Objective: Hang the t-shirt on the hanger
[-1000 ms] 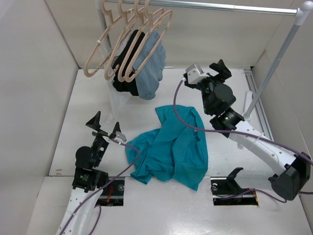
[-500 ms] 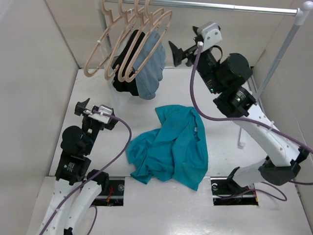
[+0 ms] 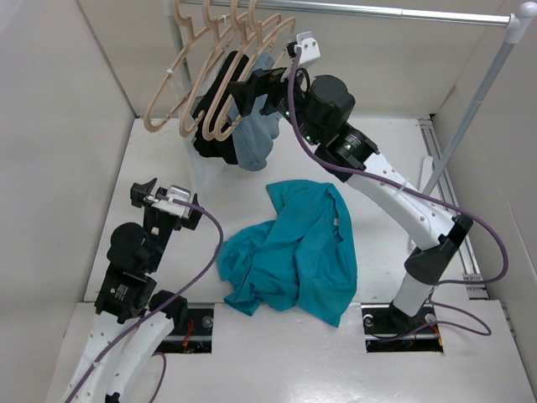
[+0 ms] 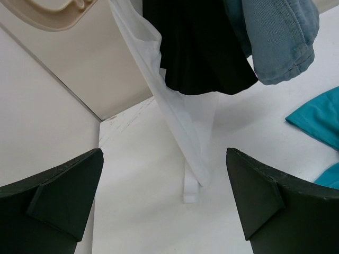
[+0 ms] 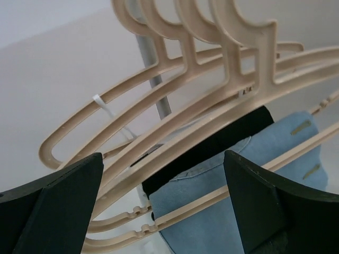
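Seen from above, the teal blue-green short-sleeved cloth t-shirt (image 3: 294, 252) lies crumpled on the white table (image 3: 151, 168). It is well below the right gripper (image 3: 243, 86), which is raised with its fingers spread and pointing into a row of light beige plastic hangers (image 3: 165, 95) on the rail. The left gripper (image 3: 165, 204), also spread and holding nothing, hovers well above the table with the t-shirt near its right side, so we judge the left arm nearer the cloth and the right arm nearer a hanger. In the left wrist view, the left gripper (image 4: 164, 206) frames bare table. A teal corner of the t-shirt (image 4: 320, 119) sits ahead to its right, and a black garment (image 4: 201, 47) and a grey-blue garment (image 4: 275, 37) hang above. In the right wrist view, the right gripper (image 5: 161, 203) stands wide apart and touches nothing. The nearest hanger (image 5: 222, 108) lies directly ahead, its long arm slanting across the gap from upper right to lower left, with the grey-blue garment (image 5: 254, 180) draped behind it.
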`<state>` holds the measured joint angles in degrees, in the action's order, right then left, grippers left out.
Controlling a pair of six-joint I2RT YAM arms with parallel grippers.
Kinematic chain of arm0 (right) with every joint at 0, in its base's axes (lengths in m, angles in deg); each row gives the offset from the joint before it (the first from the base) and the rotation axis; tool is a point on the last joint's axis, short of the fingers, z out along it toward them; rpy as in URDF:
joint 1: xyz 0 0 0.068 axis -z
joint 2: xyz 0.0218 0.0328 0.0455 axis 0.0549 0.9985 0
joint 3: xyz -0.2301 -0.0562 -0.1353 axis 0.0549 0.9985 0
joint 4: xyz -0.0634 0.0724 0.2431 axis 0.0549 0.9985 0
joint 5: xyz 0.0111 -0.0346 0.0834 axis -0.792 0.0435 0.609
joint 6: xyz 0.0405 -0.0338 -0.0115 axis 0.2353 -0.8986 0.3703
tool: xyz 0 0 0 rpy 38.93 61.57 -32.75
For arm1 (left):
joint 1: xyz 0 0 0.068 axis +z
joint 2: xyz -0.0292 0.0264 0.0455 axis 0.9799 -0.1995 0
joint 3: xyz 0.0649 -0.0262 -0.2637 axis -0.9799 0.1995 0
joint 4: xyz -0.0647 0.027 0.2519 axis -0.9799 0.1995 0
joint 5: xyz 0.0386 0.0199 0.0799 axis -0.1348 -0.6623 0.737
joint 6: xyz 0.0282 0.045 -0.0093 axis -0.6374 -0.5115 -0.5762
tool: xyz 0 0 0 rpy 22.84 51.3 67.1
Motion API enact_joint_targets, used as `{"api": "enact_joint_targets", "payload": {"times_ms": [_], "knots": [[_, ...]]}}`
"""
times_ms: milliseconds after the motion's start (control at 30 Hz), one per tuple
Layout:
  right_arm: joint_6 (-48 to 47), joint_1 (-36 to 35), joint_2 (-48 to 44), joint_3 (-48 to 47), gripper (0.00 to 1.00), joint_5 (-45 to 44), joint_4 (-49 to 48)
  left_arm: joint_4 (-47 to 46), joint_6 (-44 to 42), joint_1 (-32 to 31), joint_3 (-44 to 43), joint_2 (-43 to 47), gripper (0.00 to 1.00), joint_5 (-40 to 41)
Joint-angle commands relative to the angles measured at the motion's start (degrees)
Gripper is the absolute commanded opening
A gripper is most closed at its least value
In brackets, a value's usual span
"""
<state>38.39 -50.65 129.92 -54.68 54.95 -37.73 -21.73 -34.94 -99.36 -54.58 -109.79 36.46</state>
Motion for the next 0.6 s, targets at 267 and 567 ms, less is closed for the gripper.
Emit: {"api": "enact_joint_targets", "payload": {"times_ms": [267,567], "knots": [[8.5,-0.2,2.9,-3.9,0.81,-3.6,-3.1,-1.8,2.3,-0.4,1.6,1.8,1.00,0.3],[10.6,-0.2,4.5,-4.4,0.77,-5.9,-4.3,-1.8,2.8,-0.4,2.1,2.9,1.00,0.3]]}}
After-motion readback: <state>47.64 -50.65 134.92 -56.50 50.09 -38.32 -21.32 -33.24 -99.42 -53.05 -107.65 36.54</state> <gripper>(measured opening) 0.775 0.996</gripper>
